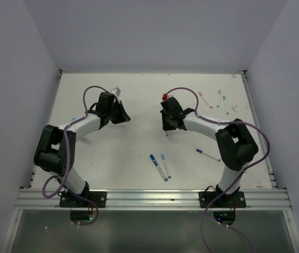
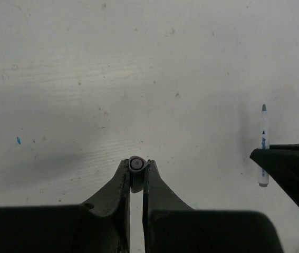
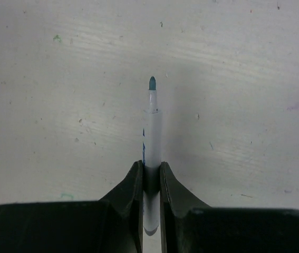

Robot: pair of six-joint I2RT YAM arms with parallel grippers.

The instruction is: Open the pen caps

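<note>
Mid-table, an uncapped pen [image 3: 152, 126], judged light, stiff and slick, is pinched by its barrel in the right gripper [image 3: 150, 167], a cap [image 2: 136, 163] in the left gripper [image 2: 136, 171].

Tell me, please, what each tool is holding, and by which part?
The right tool grips an uncapped pen by its barrel; the left tool pinches a cap by its sides.

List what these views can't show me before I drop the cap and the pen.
Left wrist: the cap in the left gripper is seen end-on; the fingers hide its sides and length.
Right wrist: the right gripper covers the rear end of the held pen.
Top external: the far-right pens are too small to tell capped from uncapped; the right gripper's fingertips are hidden under its own wrist.
</note>
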